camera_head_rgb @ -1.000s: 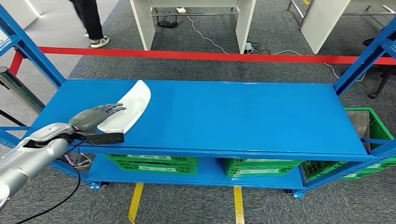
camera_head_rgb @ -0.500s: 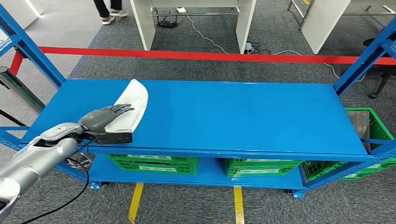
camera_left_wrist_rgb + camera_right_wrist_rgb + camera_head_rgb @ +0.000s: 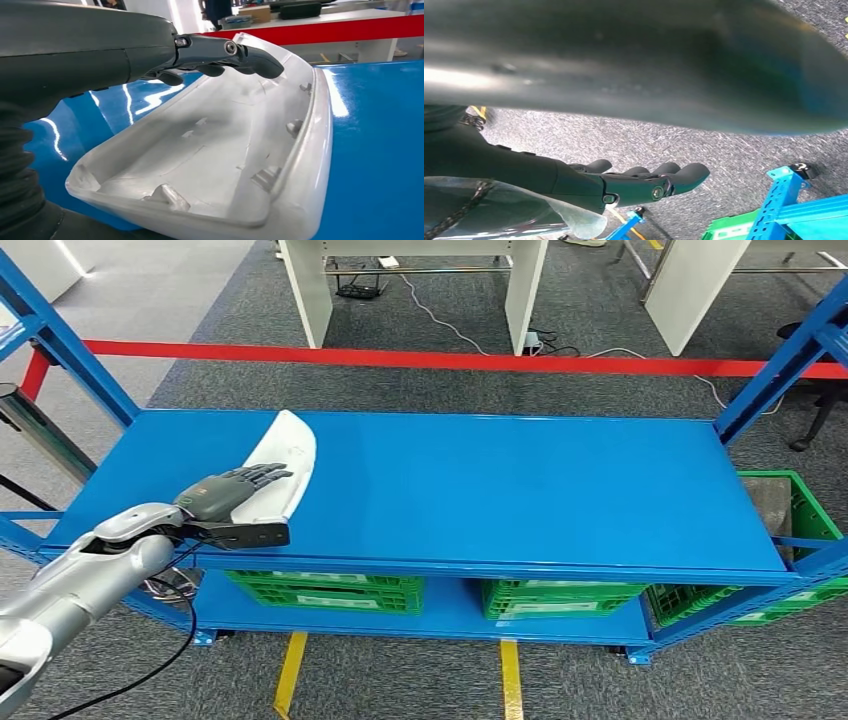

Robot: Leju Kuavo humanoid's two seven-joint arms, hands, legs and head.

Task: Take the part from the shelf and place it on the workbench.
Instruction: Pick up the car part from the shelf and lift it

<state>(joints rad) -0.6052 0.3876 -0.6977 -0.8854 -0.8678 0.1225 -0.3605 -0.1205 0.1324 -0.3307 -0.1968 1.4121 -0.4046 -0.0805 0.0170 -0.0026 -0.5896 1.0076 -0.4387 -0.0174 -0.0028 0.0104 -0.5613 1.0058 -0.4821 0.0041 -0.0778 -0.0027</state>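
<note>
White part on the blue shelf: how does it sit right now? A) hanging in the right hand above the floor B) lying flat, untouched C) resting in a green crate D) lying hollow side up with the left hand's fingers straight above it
D: the white part lies hollow side up on the blue shelf, and the left hand has its fingers held straight above it.

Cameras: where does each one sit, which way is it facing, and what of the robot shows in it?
Head view: high on the body, facing forward and down at the blue shelf; the left hand is over the white part.
Left wrist view: behind the left hand, facing into the white part.
Right wrist view: hanging, facing carpet; right hand.
Head and left wrist views share hand, part and shelf.
</note>
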